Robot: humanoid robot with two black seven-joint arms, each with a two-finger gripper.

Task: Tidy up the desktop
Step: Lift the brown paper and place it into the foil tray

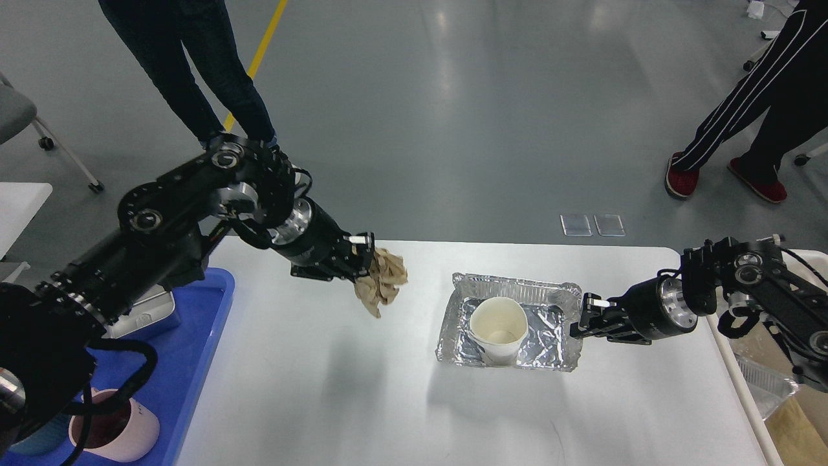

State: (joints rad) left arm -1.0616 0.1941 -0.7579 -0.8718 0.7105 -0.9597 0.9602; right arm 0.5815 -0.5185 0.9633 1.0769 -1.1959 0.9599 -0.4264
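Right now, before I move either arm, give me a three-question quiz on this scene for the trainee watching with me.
1. True or false: the left claw holds a crumpled brown paper clear above the desktop.
2. Multiple choice: where is the white paper cup? A) on the blue tray B) inside the foil tray C) on the floor.
3. Fill in: the right claw is at the foil tray's ______ edge, as seen in the head view.

Key: 1 true; 2 B; 3 right.
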